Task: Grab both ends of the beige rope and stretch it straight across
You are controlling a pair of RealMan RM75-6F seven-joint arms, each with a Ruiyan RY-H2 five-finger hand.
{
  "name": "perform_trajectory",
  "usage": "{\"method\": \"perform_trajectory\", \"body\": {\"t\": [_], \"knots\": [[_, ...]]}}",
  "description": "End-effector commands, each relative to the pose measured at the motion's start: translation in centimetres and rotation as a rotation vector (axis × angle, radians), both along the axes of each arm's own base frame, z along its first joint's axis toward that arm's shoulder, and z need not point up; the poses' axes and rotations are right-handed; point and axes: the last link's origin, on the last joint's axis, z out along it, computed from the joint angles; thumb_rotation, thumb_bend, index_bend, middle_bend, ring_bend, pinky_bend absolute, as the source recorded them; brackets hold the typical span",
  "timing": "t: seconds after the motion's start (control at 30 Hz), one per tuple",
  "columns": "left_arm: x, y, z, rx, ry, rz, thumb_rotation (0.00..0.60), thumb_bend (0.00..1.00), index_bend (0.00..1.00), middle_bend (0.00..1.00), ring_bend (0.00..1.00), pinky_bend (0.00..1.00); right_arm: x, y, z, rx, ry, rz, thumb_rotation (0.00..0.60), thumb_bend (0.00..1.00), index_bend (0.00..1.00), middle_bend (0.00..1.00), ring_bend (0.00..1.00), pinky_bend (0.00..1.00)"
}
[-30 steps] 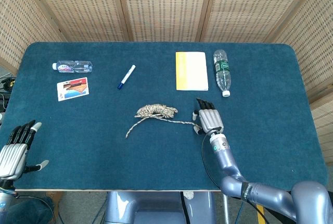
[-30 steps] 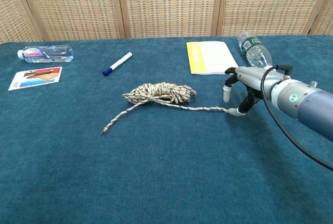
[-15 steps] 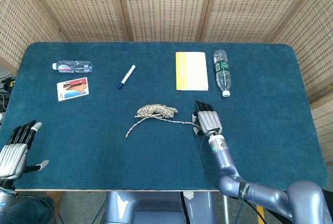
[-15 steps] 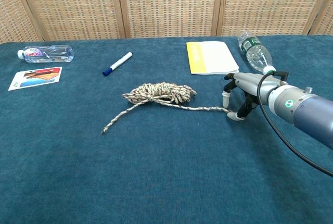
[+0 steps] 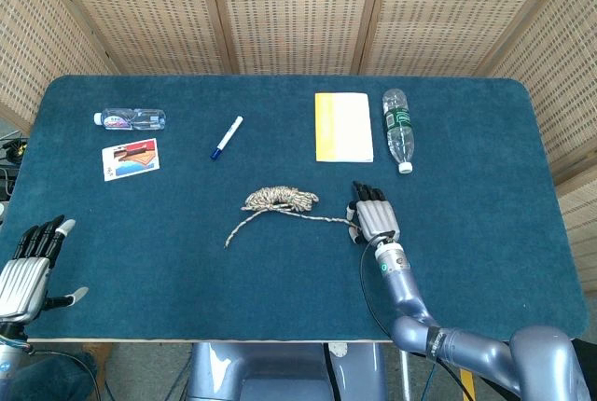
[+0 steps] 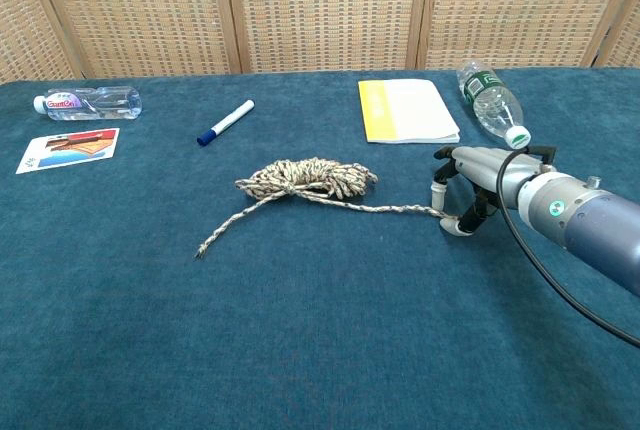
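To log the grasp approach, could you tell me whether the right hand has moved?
Yes: the right hand has sunk toward the cloth, lower against the yellow booklet.

The head view looks steeply down over the whole bench; the chest view faces forward, low and closer, sharing the bench's middle.

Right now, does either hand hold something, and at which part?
The right hand sits at the right end of the beige braided rope; a closed grip cannot be confirmed. The left hand holds nothing.
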Motion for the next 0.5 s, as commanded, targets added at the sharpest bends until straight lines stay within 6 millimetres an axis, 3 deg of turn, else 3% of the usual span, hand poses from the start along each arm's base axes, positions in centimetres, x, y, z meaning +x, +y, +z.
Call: {"method": "perform_trajectory", "body": {"t": [0.03, 0.5], "knots": [[0.02, 0.00, -0.03, -0.001, -0.001, 0.000, 0.600, 0.00, 0.00, 0.00, 0.00, 0.00, -0.01, -0.01, -0.03, 0.000, -0.001, -0.001, 0.600, 0.39, 0.50, 0.00, 0.00, 0.08], [0.03, 0.01, -0.06, -0.002, 0.000, 0.001, 0.600, 0.00, 0.00, 0.00, 0.00, 0.00, -0.12, -0.01, -0.25, -0.005, 0.008, 0.001, 0.600, 0.39, 0.54, 0.00, 0.00, 0.09]]}}
